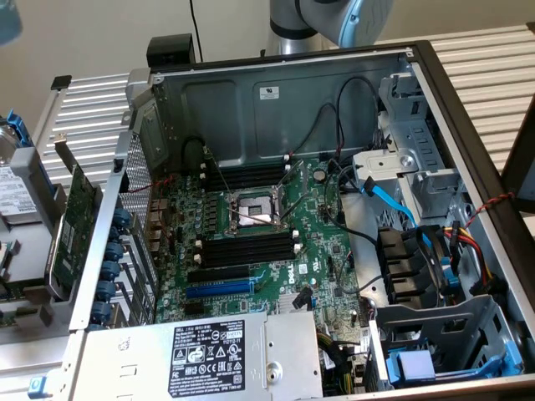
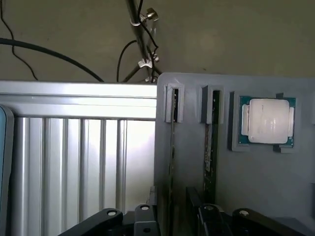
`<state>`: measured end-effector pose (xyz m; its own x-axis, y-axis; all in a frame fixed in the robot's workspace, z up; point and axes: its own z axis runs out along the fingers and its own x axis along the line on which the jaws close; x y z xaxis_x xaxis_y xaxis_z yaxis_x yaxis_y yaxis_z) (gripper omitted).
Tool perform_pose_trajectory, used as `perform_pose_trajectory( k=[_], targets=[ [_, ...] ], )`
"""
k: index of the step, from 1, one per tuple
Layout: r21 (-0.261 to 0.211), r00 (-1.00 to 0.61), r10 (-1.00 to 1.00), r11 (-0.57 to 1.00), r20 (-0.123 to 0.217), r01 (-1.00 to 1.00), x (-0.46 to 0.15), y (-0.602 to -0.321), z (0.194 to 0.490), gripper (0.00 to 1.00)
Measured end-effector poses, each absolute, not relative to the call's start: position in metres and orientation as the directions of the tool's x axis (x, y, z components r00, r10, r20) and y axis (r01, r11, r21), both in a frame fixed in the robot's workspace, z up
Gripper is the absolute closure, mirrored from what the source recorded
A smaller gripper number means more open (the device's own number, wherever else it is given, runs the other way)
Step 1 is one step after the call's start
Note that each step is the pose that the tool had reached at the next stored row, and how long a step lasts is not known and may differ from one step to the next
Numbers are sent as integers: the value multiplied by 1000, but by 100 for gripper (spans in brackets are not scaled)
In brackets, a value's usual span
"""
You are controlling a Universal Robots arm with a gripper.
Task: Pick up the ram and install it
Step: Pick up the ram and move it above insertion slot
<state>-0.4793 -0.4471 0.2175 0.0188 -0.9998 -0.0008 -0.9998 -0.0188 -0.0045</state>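
Observation:
Two rams stand on edge in a grey holder (image 2: 246, 182), each a thin dark-green stick: the left ram (image 2: 172, 147) and the right ram (image 2: 210, 147). My gripper (image 2: 171, 209) is over the near end of the left ram, open, with one finger on each side of the stick and a small gap to it. In the exterior view, the open computer case shows black memory slots with white end clips (image 1: 247, 248) in front of the processor socket (image 1: 251, 209), and more memory slots (image 1: 247, 175) behind it. The robot arm (image 1: 334, 17) shows above the case.
A processor chip (image 2: 267, 121) lies in a recess of the holder beside the rams. A ribbed metal table (image 2: 74, 162) adjoins the holder. Beside the case at the exterior view's left leans a green expansion card (image 1: 71, 225). Cables, a power supply (image 1: 209, 351) and drive cages crowd the case.

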Motion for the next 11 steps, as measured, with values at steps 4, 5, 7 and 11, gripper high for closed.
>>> perform_pose_trajectory(
  k=[4, 5, 7, 11],
  targets=[
    [5, 22, -1000, -22, -1, -1000, -480, -447, 213, 64],
    [7, 22, -1000, -22, -1, -1000, -480, -447, 212, 64],
    [9, 23, -1000, -23, -1, -1000, -480, -447, 208, 64],
    [12, 23, -1000, -23, -1, -1000, -480, -447, 204, 64]
  ],
)
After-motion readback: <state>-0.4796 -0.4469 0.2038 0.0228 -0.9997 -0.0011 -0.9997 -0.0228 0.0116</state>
